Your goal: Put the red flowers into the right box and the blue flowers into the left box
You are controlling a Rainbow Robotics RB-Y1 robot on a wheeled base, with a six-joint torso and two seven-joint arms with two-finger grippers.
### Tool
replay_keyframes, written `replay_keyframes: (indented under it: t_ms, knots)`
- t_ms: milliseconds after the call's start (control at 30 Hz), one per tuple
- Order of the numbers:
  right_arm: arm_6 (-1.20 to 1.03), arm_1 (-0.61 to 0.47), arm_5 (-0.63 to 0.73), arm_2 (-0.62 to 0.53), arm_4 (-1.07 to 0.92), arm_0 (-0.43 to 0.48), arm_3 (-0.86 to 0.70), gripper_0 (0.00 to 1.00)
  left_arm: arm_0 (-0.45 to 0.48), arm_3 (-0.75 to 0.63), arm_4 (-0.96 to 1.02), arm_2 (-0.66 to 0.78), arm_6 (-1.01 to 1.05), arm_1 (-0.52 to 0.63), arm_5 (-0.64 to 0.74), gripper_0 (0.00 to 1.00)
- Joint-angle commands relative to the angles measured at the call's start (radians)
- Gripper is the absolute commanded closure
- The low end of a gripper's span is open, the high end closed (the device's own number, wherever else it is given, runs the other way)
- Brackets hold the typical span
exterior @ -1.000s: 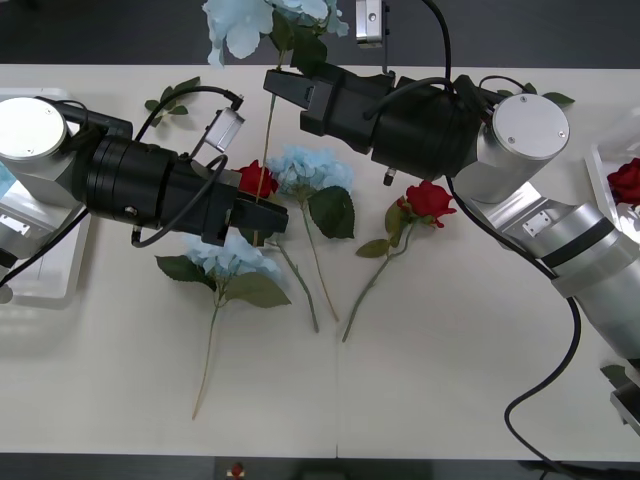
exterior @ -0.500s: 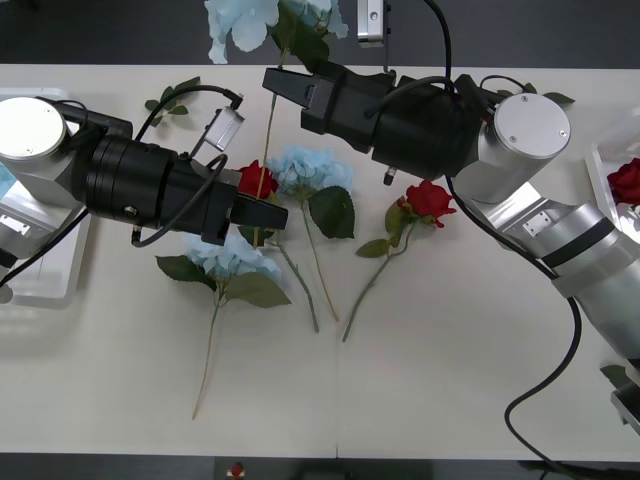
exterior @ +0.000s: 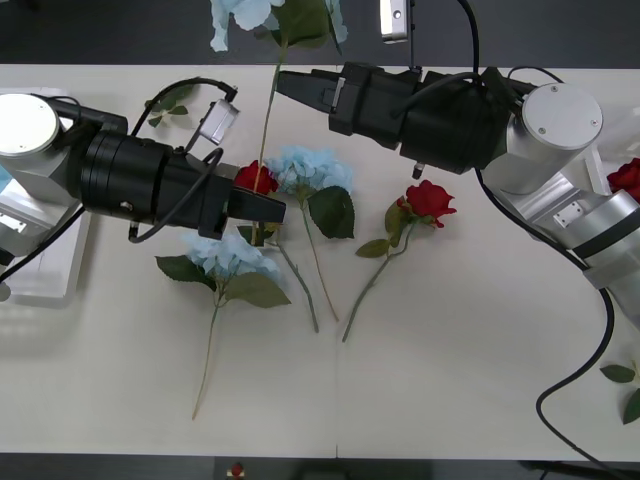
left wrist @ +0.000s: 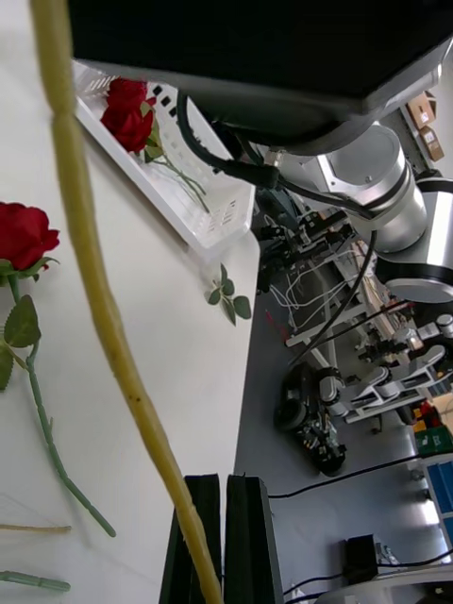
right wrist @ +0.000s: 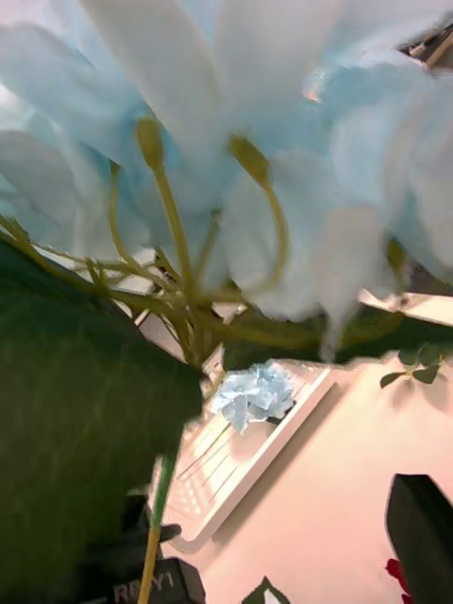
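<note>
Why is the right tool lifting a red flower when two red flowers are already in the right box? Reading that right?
One detail is off: the right tool is letting go of a blue flower, not lifting a red one. The front view shows the pale-blue head with its long stem hanging down. The rest holds: two red flowers already lie in the right box.

The tabletop (exterior: 450,380) is pale cream. On it lie pale-blue hydrangea heads (exterior: 305,168) with dark-green leaves and yellow-green stems, and red roses (exterior: 430,198) on green stems. A pale-blue hydrangea bloom (right wrist: 283,142) with dark-green leaves hangs on a yellowish stem (exterior: 268,120). The left hand (exterior: 268,208) and the right hand (exterior: 295,85) are black. The right box (left wrist: 170,179) is glossy white and carries two red roses (left wrist: 127,109). The left box (right wrist: 236,462) is translucent white and ribbed, with a pale-blue hydrangea (right wrist: 253,394) inside.
</note>
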Motion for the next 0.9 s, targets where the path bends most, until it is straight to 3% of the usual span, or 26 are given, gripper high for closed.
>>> replay_keyframes:
  t_ms: [33,267,467,767,900]
  knots:
    - [0.052,-0.016,0.004,-0.022,-0.012,-0.043,-0.018,0.0,-0.005,-0.033,0.012,0.054,0.052,0.034,0.018,1.0]
    - [0.036,-0.077,0.099,-0.022,-0.102,-0.058,-0.018,0.0,0.034,-0.033,0.007,0.155,0.055,0.092,0.079,1.0]
    - [-0.169,-0.129,0.136,-0.012,-0.092,-0.081,-0.029,0.0,0.073,-0.033,-0.1,0.353,0.056,0.141,0.202,1.0]
    - [-0.789,-0.232,0.156,0.066,0.186,-0.117,-0.128,0.02,0.156,-0.033,-0.378,0.689,0.056,0.241,0.363,1.0]
    - [-1.07,-0.24,0.28,0.047,0.329,-0.118,-0.158,0.02,0.223,-0.033,-0.501,0.776,0.052,0.314,0.355,1.0]
